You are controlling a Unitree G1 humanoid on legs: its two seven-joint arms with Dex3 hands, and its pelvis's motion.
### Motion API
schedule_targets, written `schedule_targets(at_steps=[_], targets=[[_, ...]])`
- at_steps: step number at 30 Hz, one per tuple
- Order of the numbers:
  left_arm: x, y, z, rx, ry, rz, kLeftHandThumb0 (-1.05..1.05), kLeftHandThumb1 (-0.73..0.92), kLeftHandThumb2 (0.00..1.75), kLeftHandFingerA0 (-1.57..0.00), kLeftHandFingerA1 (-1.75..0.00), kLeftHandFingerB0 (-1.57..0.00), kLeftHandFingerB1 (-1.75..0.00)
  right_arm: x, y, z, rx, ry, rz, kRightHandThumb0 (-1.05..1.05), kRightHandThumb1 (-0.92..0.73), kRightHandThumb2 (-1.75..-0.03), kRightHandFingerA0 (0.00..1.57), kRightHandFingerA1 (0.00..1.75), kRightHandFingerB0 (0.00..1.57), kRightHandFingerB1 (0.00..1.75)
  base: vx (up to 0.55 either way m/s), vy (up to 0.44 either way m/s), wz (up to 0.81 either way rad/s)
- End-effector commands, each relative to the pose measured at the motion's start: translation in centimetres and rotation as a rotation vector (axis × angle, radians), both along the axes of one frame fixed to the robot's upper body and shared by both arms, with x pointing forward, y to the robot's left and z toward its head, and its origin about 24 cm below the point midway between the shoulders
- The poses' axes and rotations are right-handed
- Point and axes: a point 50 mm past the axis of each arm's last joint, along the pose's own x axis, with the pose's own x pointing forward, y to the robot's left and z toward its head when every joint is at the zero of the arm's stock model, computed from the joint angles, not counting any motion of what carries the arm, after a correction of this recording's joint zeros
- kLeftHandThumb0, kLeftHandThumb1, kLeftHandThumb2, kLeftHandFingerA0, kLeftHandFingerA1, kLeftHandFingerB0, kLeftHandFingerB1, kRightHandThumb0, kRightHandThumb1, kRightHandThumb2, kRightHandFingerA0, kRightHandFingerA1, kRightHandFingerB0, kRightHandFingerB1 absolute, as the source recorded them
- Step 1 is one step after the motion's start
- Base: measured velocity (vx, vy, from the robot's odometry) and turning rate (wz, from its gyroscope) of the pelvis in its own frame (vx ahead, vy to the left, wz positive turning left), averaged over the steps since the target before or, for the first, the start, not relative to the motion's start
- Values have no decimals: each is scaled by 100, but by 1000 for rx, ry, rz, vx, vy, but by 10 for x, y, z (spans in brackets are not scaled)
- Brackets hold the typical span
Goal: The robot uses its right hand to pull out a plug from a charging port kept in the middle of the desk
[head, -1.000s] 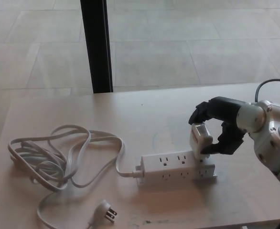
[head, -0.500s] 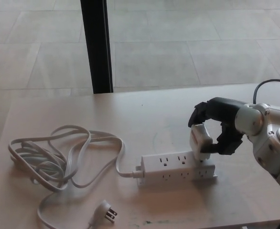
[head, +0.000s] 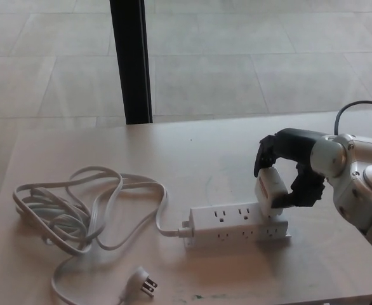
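Head view: right hand [head: 286,170] clamped on white plug [head: 270,190], at right end of power strip [head: 237,224] on desk [head: 205,152].

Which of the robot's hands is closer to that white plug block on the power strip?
The right. The right hand is closed around the white plug block, which sits at the right end of the power strip. The left hand is not in view.

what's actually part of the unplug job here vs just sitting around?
Part of the job:
- right hand, closed on the plug
- white plug
- power strip it sits at, right end

Just there:
- the strip's coiled cord, its own plug lying loose
- black post behind the desk
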Motion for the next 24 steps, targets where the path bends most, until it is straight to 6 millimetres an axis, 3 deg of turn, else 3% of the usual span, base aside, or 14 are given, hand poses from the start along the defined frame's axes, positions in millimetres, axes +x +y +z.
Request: schedule_targets(at_steps=[1, 3, 6, 9, 10, 12, 13, 14, 16, 18, 19, 22, 23, 24], targets=[[0, 8, 8, 33, 5, -3, -63, 68, 61, -82, -68, -57, -42, -15, -14, -41, -45, 180, 0, -31, -53, -85, 82, 174, 72, 136, 0, 0, 0], [0, 8, 8, 32, 3, -8, -63, 68, 61, -79, -64, -58, -43, -15, -15, -41, -36, 175, -4, -30, -52, -88, 82, 172, 75, 134, 0, 0, 0], [-1, 8, 9, 48, -1, -32, -64, 69, 61, -81, -66, -59, -44, -17, -14, -42, -43, 127, 3, -33, -55, -88, 80, 161, 79, 103, 0, 0, 0], [0, 8, 10, 42, -8, -22, -64, 68, 61, -82, -71, -58, -44, -19, -13, -44, -83, 47, 35, -33, -56, -91, 81, 168, 84, 100, 0, 0, 0], [0, 8, 10, 44, -6, -31, -63, 69, 61, -81, -68, -59, -44, -20, -12, -45, -82, 22, 42, -31, -53, -98, 83, 170, 85, 106, 0, 0, 0], [0, 8, 10, 43, -4, -29, -64, 68, 61, -81, -66, -59, -44, -20, -12, -47, -104, -12, 61, -33, -56, -97, 82, 170, 79, 97, 0, 0, 0], [0, 8, 9, 42, -4, -28, -64, 68, 61, -81, -66, -59, -44, -20, -12, -47, -108, -18, 62, -33, -56, -97, 82, 170, 79, 97, 0, 0, 0], [1, 7, 9, 39, -6, -31, -63, 69, 61, -87, -81, -63, -47, -20, -13, -46, -129, -45, 66, -35, -70, -89, 80, 169, 68, 119, 0, 0, 0], [2, 8, 10, 36, -7, -37, -63, 69, 61, -84, -74, -62, -46, -20, -12, -44, -168, -94, 82, -33, -73, -93, 80, 170, 68, 128, 0, 0, 0], [2, 8, 10, 36, -4, -38, -63, 69, 61, -84, -74, -62, -46, -19, -11, -41, -183, -109, 96, -33, -73, -93, 80, 170, 68, 128, 0, 0, 0], [2, 8, 10, 39, -5, -38, -63, 69, 61, -84, -74, -59, -46, -18, -11, -38, -203, -111, 107, -32, -82, -87, 75, 158, 64, 116, 0, 0, 0], [1, 8, 10, 42, -1, -38, -63, 69, 61, -84, -73, -60, -45, -18, -11, -37, -193, -150, 136, -33, -74, -85, 80, 169, 64, 131, 0, 0, 0], [1, 8, 10, 42, -3, -44, -62, 69, 61, -83, -70, -61, -45, -17, -11, -35, -181, -155, 135, -34, -71, -94, 81, 157, 72, 114, 0, 0, 0], [1, 8, 11, 42, -6, -52, -62, 69, 61, -83, -70, -61, -45, -16, -10, -33, -163, -161, 133, -34, -71, -94, 81, 157, 72, 114, 0, 0, 0]])
